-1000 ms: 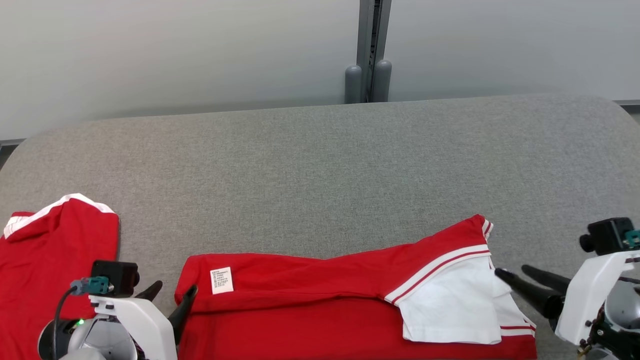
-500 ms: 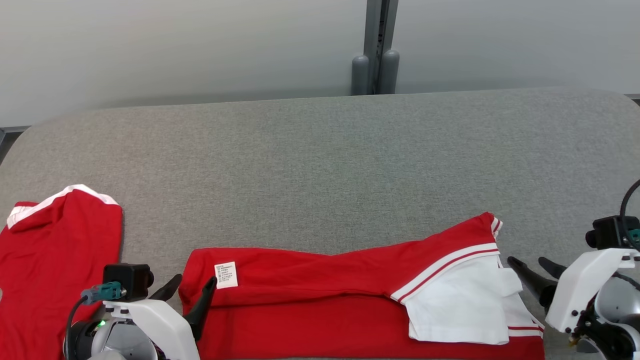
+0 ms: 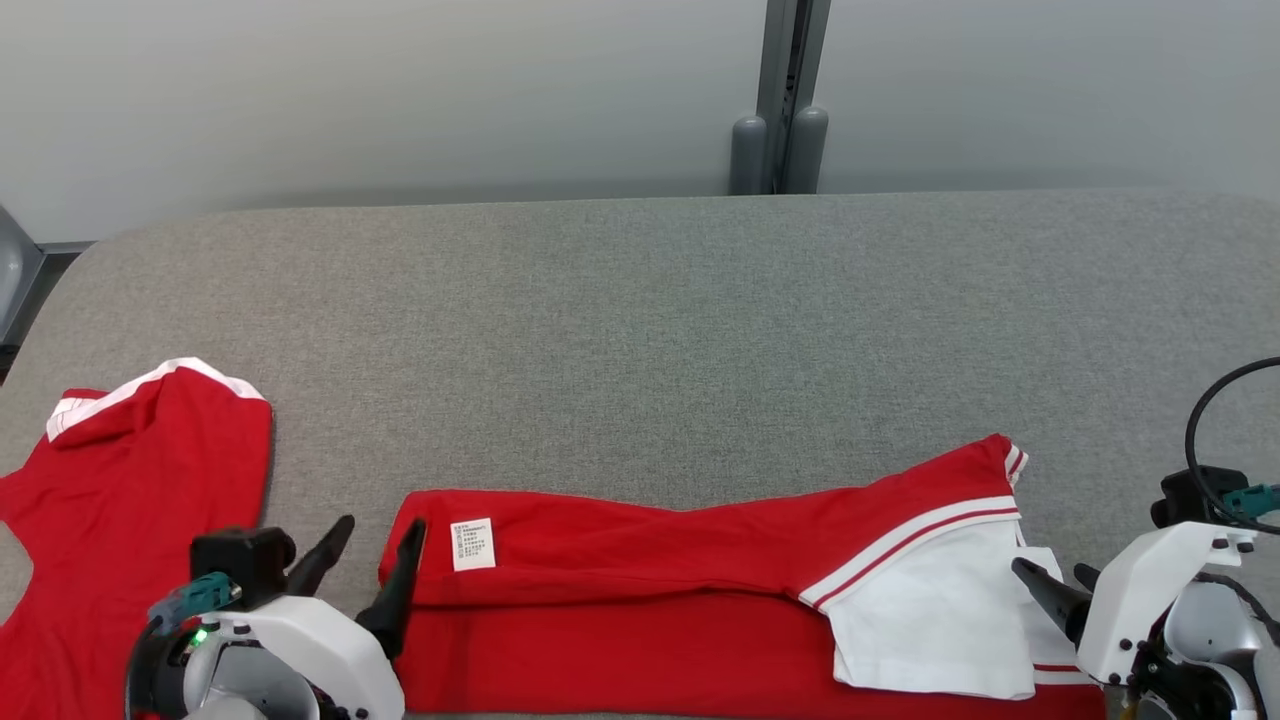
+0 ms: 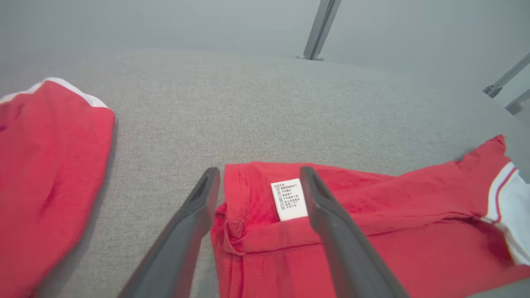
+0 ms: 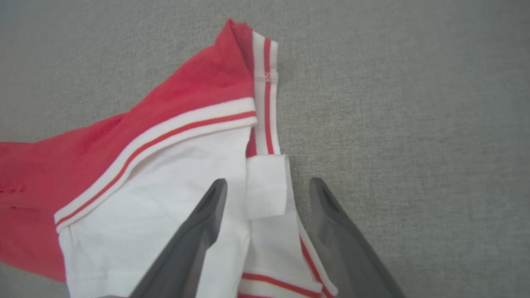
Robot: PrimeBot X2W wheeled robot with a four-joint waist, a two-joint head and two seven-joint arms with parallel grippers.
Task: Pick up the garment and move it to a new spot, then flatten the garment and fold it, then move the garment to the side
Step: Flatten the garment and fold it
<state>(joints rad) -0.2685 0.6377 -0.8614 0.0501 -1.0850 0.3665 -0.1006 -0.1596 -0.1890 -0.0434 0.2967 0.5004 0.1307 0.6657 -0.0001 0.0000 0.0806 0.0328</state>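
While the head camera had swung and slid the whole scene rightward, the garment (image 3: 650, 590) lay as before along the near edge of the grey surface (image 3: 650, 320), folded lengthwise. The left claw (image 3: 380, 523) had crept forward, fingers spread wide astride the garment's left edge beside the white label (image 3: 472, 545), gripping nothing. The right claw (image 3: 1050, 568), likewise spread and empty, had edged in over the white end (image 3: 930, 620). Another red garment (image 3: 150, 470) lay apart at far left.
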